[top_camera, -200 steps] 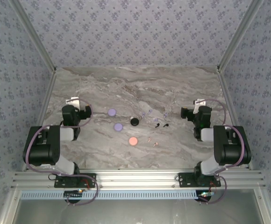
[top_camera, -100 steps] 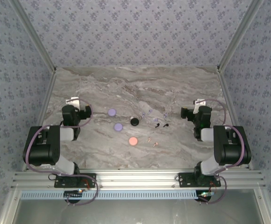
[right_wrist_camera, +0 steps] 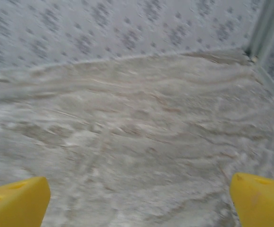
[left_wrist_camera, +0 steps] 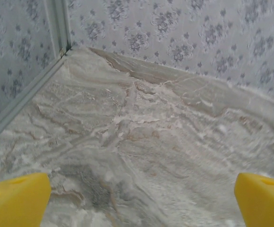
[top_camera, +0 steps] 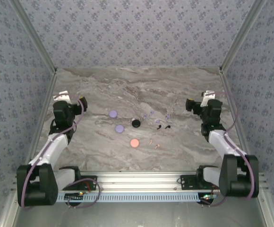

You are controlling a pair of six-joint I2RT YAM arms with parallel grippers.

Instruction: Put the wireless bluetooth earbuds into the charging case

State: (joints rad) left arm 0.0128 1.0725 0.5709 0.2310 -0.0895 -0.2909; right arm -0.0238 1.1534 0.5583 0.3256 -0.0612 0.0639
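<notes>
Seen from above: a marble table (top_camera: pixel 175 90) hemmed by patterned walls (top_camera: pixel 137 33). Stretched over it from the near rail (top_camera: pixel 137 182), left arm (top_camera: pixel 52 146) and right arm (top_camera: pixel 224 144), well apart at opposite edges. Left gripper (top_camera: pixel 72 99) spread wide, yellow fingertips (left_wrist_camera: pixel 14 198) at the wrist view's bottom corners, bare marble between; right gripper (top_camera: pixel 198 100) likewise parted and empty, fingertips (right_wrist_camera: pixel 16 201) far apart. At mid-table, two lilac cases (top_camera: pixel 113 114), a black case (top_camera: pixel 136 123), a pink case (top_camera: pixel 134 143), all round. Just right of these, loose on the marble and outside every case, the earbuds (top_camera: pixel 159 126): tiny black, lilac and pink specks.
</notes>
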